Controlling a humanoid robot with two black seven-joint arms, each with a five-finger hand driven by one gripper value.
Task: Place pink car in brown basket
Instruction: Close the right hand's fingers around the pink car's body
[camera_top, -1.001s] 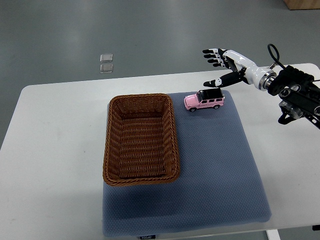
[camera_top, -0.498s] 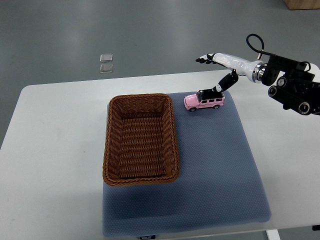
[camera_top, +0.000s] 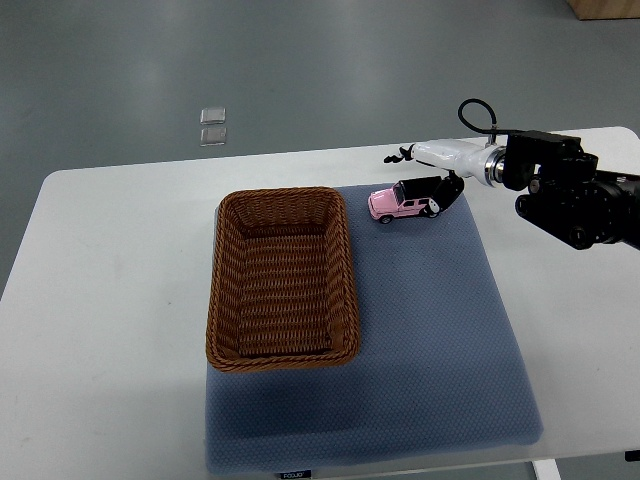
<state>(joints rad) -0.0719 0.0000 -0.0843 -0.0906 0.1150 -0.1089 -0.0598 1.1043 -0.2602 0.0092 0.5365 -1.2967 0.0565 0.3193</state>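
From above, over the last second my right hand (camera_top: 432, 176) had dropped from hovering spread above the pink car (camera_top: 406, 201) to settling over its rear, so the grasp was about to start. My fingers were still open over the roof, thumb at the tail; the car stood on the blue mat (camera_top: 420, 340), just beside the brown basket (camera_top: 282, 277), not yet lifted.

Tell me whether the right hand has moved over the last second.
Yes. The right hand has come down and left toward the pink car, which sits where it did on the blue mat beside the brown basket; the fingers are still open at the car's rear.
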